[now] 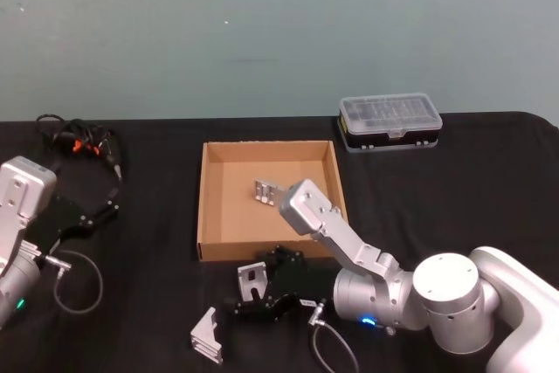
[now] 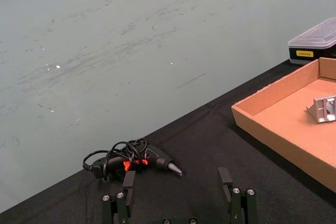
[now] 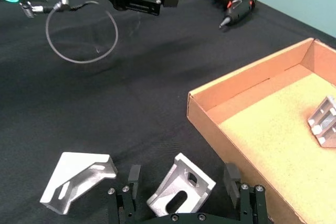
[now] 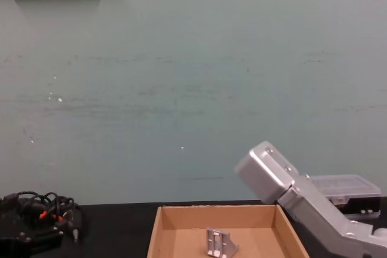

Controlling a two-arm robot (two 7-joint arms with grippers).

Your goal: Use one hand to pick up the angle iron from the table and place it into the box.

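A matte black table point(image 1: 157, 172) runs up to a plain teal wall point(image 1: 262, 32). Low over the table's near side we see the right gripper point(image 3: 182, 179) with its jaws spread wide. They straddle an angle iron point(image 3: 181, 195) lying flat on the black surface. A gap shows between the metal and each finger, so the jaws grip nothing. Just beside this piece, on the side away from the box, a second angle iron point(image 3: 79, 179) rests on the table, clear of the fingers. The tan cardboard box point(image 1: 266, 144) sits just beyond the gripper, its near wall close to the straddled piece. A third angle iron point(image 1: 265, 190) lies inside it, towards the far wall. From the head view, the silver right arm reaches in from the lower right, passing the box's near right corner.

Well to the left, the left gripper point(image 2: 177, 179) hangs over bare table with its jaws apart and nothing between them. A black glue gun point(image 2: 142, 158) with a coiled cord lies beyond it, near the wall. A black case with a clear lid point(image 1: 389, 121) stands behind the box's far right corner.
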